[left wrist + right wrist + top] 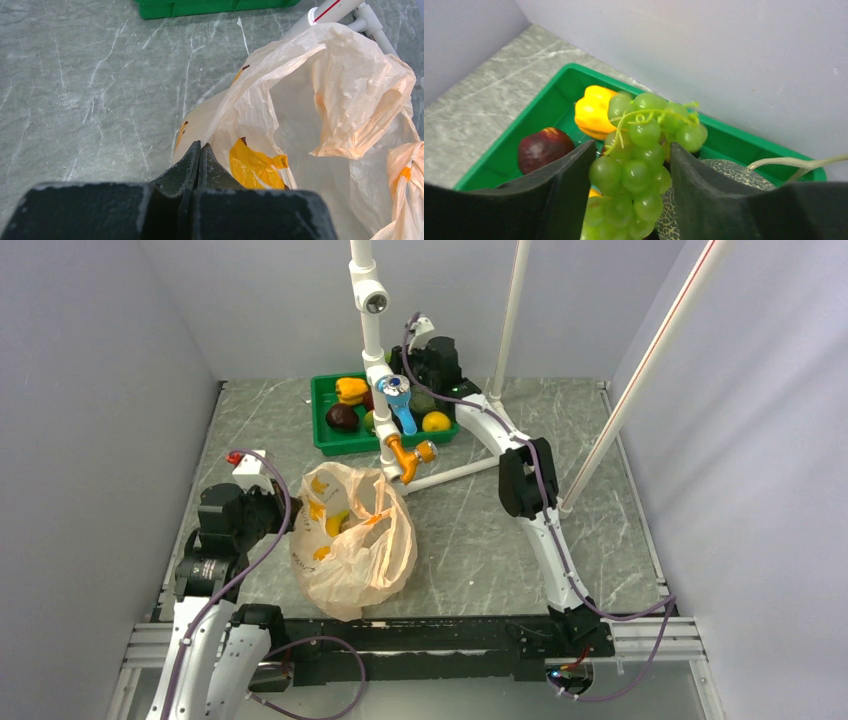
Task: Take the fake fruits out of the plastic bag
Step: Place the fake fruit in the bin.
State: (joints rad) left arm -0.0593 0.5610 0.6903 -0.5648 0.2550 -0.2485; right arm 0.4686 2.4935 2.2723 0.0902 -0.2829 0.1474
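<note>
While above green tray (544, 102), right gripper (631, 150): opening around green bunch (639, 167).
Left gripper (288, 512): pinched shut on plastic bag (365, 565), lower left overhead.

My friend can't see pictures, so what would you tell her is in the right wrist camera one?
The right gripper is opening around a bunch of green grapes between its two black fingers, above a green tray. In the tray lie a yellow pepper, a dark red round fruit and a netted melon.

Peach plastic bag (352, 545) slumps open (yellow banana prints); green grape bunch (636, 162) hangs over the tray (546, 100).
</note>
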